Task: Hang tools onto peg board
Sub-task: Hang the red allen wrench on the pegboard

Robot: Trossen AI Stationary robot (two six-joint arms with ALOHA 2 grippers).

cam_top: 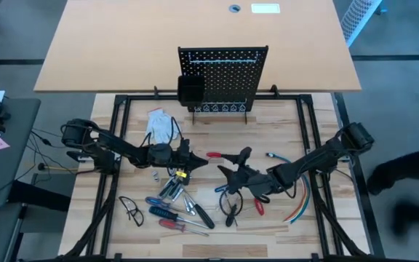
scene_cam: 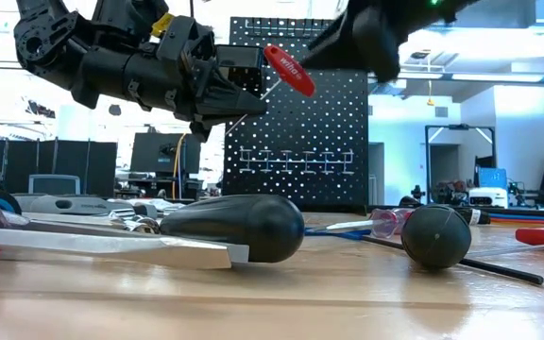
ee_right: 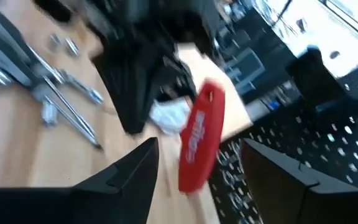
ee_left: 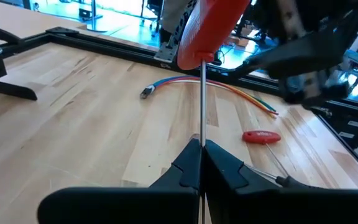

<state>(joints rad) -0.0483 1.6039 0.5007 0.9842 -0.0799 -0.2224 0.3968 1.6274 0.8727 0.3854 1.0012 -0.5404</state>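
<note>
Handover above the counter: left end effector clamped on the red key's thin shaft, handle raised between the spread fingers of the right end effector, short of the peg board

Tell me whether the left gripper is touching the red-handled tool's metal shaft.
Touching. The left wrist view shows the left gripper shut on the thin shaft of the red-handled tool, its fingers pressed against it on both sides.
</note>
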